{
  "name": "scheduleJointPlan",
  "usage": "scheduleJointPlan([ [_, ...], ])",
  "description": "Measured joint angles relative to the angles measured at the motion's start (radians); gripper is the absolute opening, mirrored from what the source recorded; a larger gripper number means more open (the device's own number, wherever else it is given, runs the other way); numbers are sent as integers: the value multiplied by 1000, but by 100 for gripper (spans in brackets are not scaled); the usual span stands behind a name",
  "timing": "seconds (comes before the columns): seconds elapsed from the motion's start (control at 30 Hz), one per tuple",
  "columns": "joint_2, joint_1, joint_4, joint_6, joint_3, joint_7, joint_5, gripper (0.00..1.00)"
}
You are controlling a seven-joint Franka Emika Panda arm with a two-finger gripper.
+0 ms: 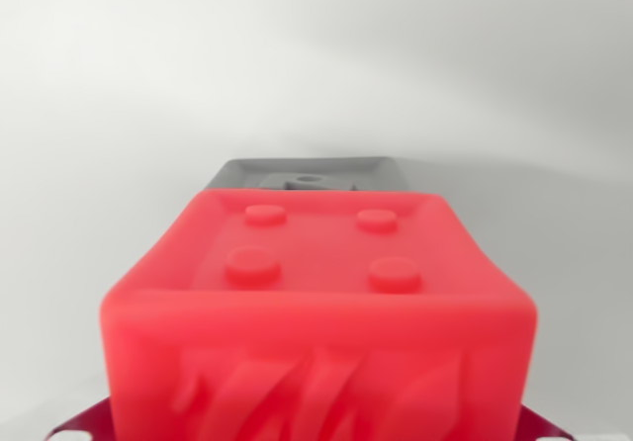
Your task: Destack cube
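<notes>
The cube (316, 312) filling the lower half of the wrist view is a bright, slightly translucent red all over, its four round top studs the same red, and its near face carries a raised pattern of slanted, flame-like ridges in that same colour. Behind it shows a grey block (309, 174) with a small darker grey boss at its middle. The surface (99, 115) and backdrop are plain white shading to pale grey, and darker red corners (84, 423) peek out beneath the cube.
</notes>
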Motion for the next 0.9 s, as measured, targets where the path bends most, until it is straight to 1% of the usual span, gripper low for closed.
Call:
scheduleJointPlan([
  [0.3,-4,0,0,-3,0,0,0,0],
  [0.9,-52,0,-6,-42,0,0,0,0],
])
